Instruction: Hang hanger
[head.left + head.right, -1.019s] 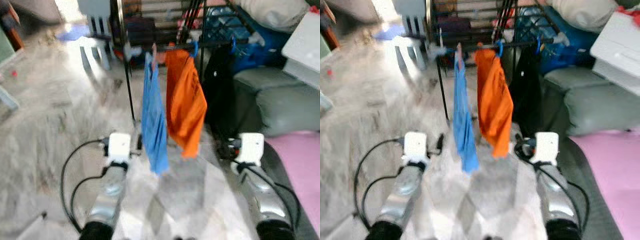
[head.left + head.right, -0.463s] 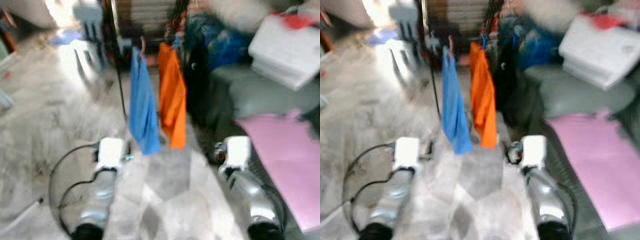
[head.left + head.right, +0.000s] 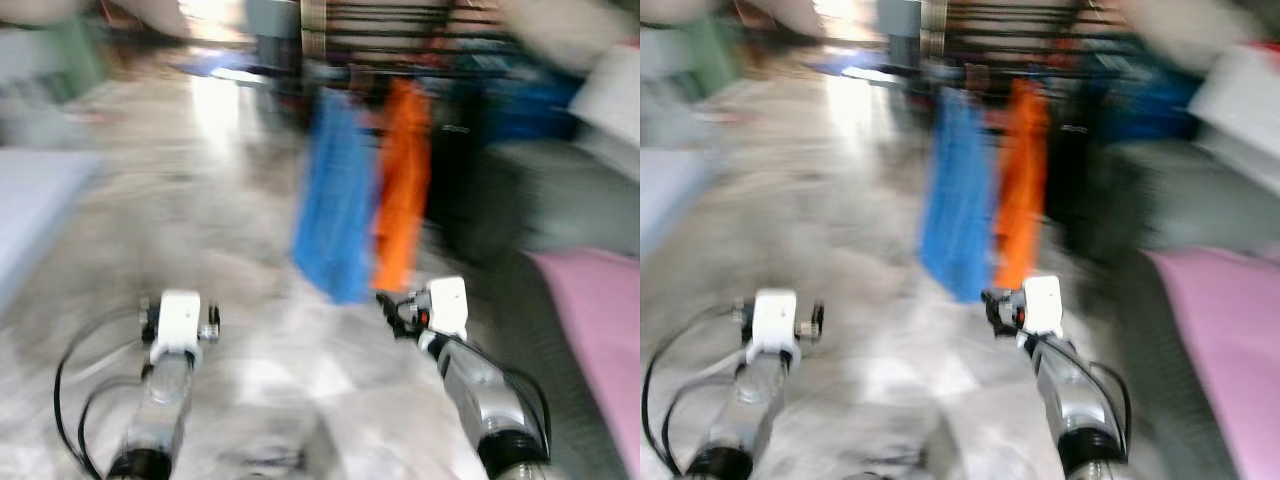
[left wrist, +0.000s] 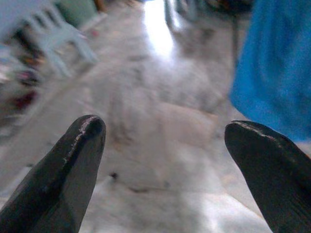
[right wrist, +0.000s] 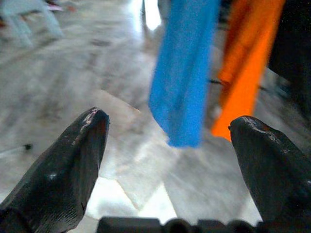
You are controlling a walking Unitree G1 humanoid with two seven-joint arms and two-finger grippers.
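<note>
A blue garment [image 3: 336, 200] and an orange garment [image 3: 403, 190] hang side by side on a dark clothes rack [image 3: 400, 72] ahead of me; a black garment [image 3: 455, 170] hangs to their right. The head views are blurred. My left gripper [image 4: 165, 150] is open and empty over the floor, with the blue garment [image 4: 277, 68] off to one side. My right gripper [image 5: 170, 141] is open and empty too, facing the blue garment [image 5: 182, 77] and orange garment [image 5: 248, 63]. Both arms [image 3: 170, 330] [image 3: 445, 320] are held out low before me. No hanger can be made out in either gripper.
Pale marble floor [image 3: 200, 200] stretches ahead and to the left. A grey sofa [image 3: 570, 200] with a pink cover [image 3: 600, 320] lies on the right. A pale surface [image 3: 30, 210] is at the far left. A plastic chair [image 4: 53, 39] stands further off.
The whole picture has swung, so the camera has turned; the rack and garments now sit further right in view. Both arms stay held out low.
</note>
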